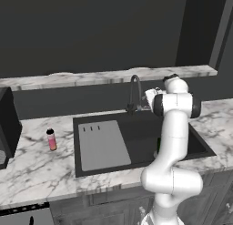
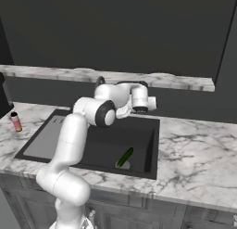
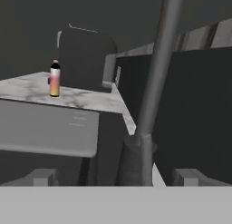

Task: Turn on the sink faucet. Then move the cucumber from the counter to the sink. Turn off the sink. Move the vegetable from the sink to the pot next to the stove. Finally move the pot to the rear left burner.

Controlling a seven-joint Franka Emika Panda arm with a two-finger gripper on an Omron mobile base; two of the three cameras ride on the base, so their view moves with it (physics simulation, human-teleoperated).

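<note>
The cucumber (image 2: 125, 157) lies on the floor of the black sink (image 2: 99, 147), near its front wall. The dark sink faucet (image 1: 135, 92) rises at the sink's back edge. In the hand view its stem (image 3: 154, 91) stands close up between my two fingertips. My gripper (image 3: 115, 177) is open, level with the faucet's base, and holds nothing. The white marble counter (image 1: 36, 169) surrounds the sink. The pot is out of view.
A small pink bottle (image 1: 52, 139) with a black cap stands on the counter left of the sink. The grey drainboard panel (image 1: 102, 144) covers the sink's left half. A dark boxy appliance (image 1: 7, 121) sits at the far left. A marble ledge (image 1: 91, 77) runs behind the faucet.
</note>
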